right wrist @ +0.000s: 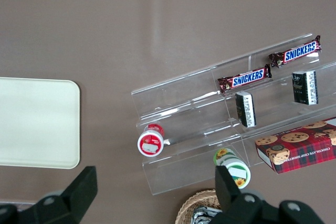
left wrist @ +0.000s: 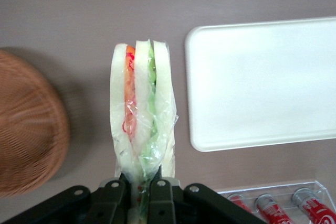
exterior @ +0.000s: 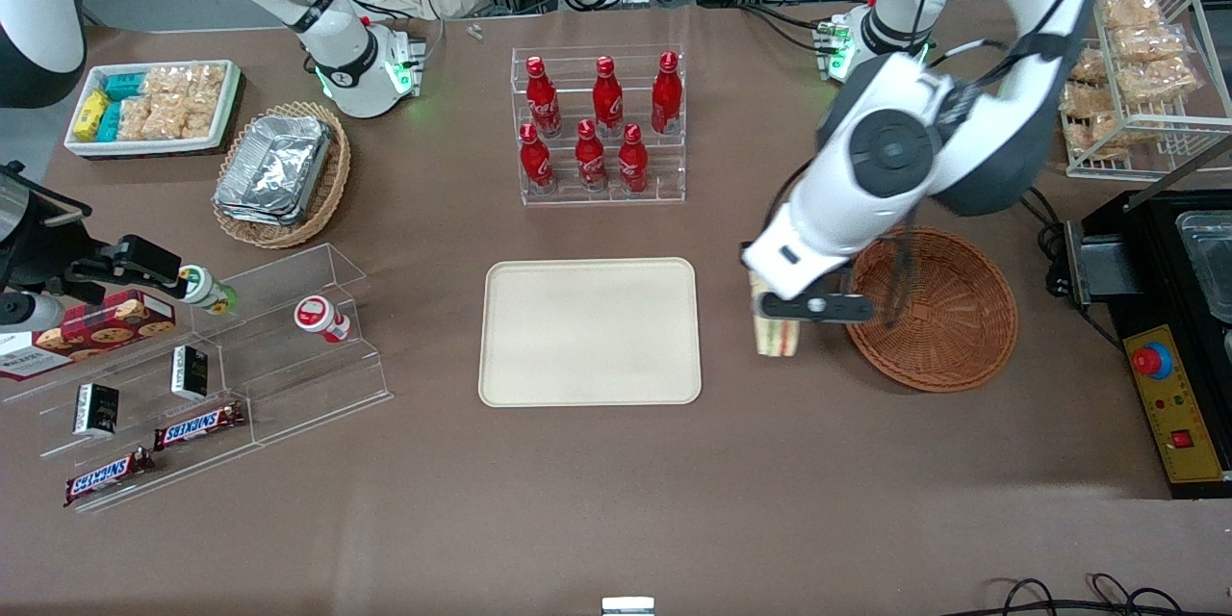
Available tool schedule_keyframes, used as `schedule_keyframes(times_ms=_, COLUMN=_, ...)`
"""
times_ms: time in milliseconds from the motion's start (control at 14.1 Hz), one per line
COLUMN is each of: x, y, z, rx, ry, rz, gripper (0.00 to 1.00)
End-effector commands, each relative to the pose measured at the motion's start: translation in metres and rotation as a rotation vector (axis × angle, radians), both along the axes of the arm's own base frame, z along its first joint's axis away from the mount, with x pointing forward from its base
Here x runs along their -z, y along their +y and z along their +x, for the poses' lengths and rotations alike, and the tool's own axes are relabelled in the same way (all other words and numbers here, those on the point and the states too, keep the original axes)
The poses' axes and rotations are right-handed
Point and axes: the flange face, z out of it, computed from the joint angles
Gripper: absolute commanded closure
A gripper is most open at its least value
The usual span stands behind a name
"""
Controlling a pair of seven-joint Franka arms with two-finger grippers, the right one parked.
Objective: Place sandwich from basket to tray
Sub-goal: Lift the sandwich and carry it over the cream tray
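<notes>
My left gripper [exterior: 776, 316] is shut on the wrapped sandwich [exterior: 776, 335] and holds it above the bare table, between the reddish-brown wicker basket [exterior: 938, 310] and the cream tray [exterior: 589, 331]. In the left wrist view the sandwich [left wrist: 142, 114] hangs from the gripper [left wrist: 139, 186], its white bread and red, orange and green layers showing through clear wrap. The basket [left wrist: 29, 129] holds nothing and the tray [left wrist: 262, 82] is bare.
A clear rack of red bottles [exterior: 599, 130] stands farther from the front camera than the tray. A tan basket of foil containers [exterior: 279, 171], a white snack bin [exterior: 154, 106] and a clear snack stand [exterior: 192, 375] lie toward the parked arm's end. A black control box [exterior: 1169, 385] sits beside the basket.
</notes>
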Motion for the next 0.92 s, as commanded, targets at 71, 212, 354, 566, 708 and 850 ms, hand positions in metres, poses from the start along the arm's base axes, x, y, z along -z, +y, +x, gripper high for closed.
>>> schedule_keyframes(times_ms=71, x=0.050, y=-0.060, z=0.004, rx=0.034, ry=0.018, rz=-0.061, gripper=1.00)
schedule_keyframes(times_ms=212, x=0.087, y=-0.082, z=0.004, rx=-0.007, ry=0.020, rz=-0.085, gripper=1.00)
schedule_keyframes(times_ms=354, x=0.122, y=-0.093, z=0.005, rx=-0.060, ry=0.039, rz=-0.110, gripper=1.00)
schedule_keyframes(times_ms=566, x=0.158, y=-0.100, z=0.006, rx=-0.063, ry=0.024, rz=-0.127, gripper=1.00)
schedule_keyframes(times_ms=708, x=0.180, y=-0.097, z=0.009, rx=-0.064, ry=0.021, rz=-0.122, gripper=1.00)
schedule_keyframes(times_ms=850, x=0.181, y=-0.095, z=0.009, rx=-0.055, ry=0.016, rz=-0.111, gripper=1.00)
